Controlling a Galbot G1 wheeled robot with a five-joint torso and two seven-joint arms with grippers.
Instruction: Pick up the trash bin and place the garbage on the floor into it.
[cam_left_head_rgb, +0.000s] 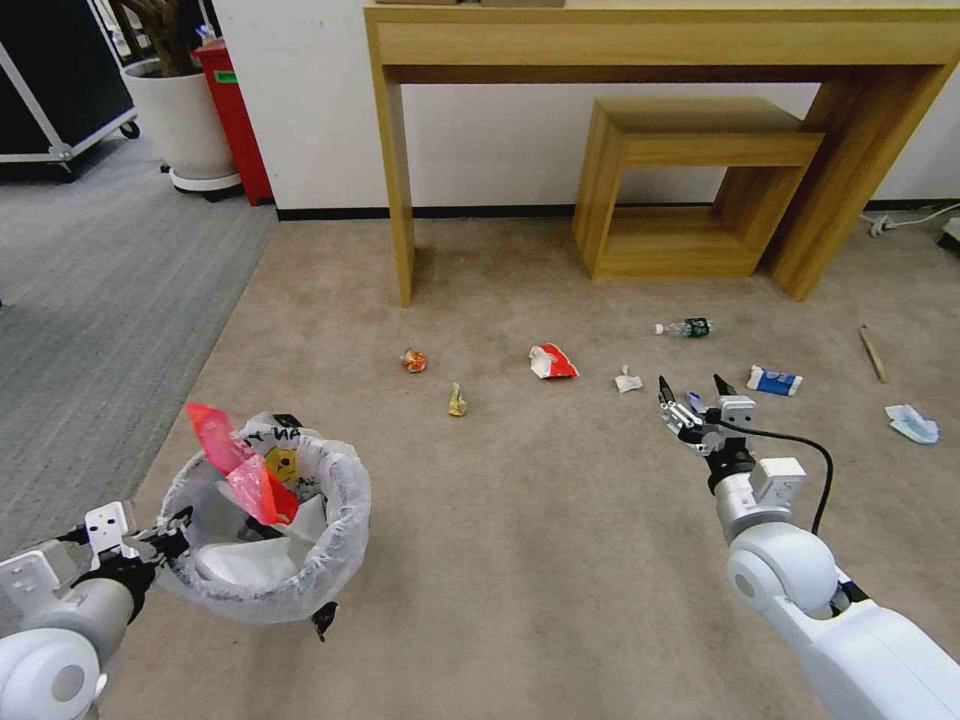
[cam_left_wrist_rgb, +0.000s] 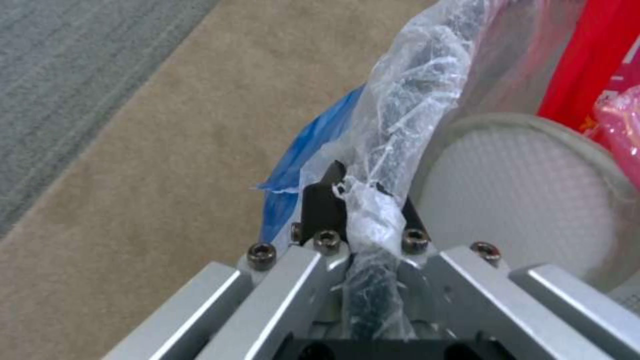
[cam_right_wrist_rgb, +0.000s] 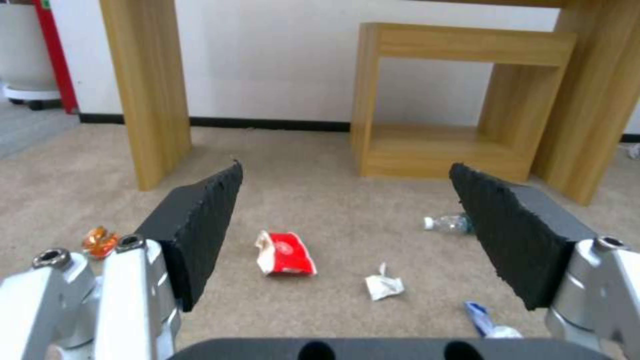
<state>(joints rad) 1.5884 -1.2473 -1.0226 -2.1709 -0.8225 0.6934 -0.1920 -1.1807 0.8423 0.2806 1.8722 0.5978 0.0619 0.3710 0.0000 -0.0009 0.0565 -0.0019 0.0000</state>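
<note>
Paper scrap (cam_left_head_rgb: 628, 379) lies just ahead-left of spread right gripper (cam_left_head_rgb: 692, 390); left gripper (cam_left_head_rgb: 165, 535) pinches trash bin (cam_left_head_rgb: 335, 520) rim, farther off.

A long wooden bench (cam_left_head_rgb: 660, 40) spans the upper part of the frame against a white wall (cam_left_head_rgb: 300, 100). Beneath it, right of centre, sits a smaller open wooden stand (cam_left_head_rgb: 690, 190). At upper left are a white planter (cam_left_head_rgb: 185, 120), a red container (cam_left_head_rgb: 235, 115) and a black wheeled case (cam_left_head_rgb: 45, 80).
</note>
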